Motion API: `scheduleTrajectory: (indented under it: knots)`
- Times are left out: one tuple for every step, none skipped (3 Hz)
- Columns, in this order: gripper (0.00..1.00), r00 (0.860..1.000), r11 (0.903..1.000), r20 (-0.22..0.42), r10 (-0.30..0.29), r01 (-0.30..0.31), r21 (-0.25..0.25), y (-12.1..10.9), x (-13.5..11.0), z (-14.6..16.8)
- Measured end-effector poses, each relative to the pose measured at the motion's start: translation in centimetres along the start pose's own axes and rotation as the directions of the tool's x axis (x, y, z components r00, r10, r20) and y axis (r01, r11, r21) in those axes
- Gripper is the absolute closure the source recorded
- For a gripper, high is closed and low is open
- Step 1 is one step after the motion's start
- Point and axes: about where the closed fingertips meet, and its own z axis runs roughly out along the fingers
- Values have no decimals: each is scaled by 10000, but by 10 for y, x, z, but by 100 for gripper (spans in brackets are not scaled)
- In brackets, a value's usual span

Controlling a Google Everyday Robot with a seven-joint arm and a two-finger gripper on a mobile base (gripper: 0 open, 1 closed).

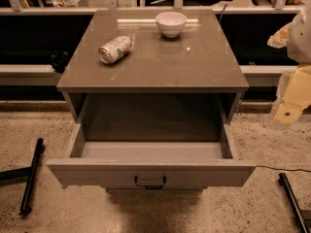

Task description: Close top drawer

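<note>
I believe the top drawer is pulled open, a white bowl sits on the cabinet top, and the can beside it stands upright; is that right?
Not quite: the camera view shows the can lying on its side. The top drawer is open and the white bowl sits on the cabinet top. The tool is at the right edge, apart from the drawer.

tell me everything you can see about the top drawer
The top drawer is a wide grey-beige box, standing far out of the cabinet and sitting level. Its flat front carries a small black wire handle at centre. The inner walls and floor are smooth grey, and nothing shows inside. The material looks like painted wood or laminate. Nothing touches it from outside: the claw is off at the right edge, apart from it.
</note>
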Motion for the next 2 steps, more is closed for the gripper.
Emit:
scheduleTrajectory:
  knots:
    - [0,10000,10000,65,22,-21,-30,0,1,0]
    - [0,9996,9999,265,90,-86,-123,0,3,-1]
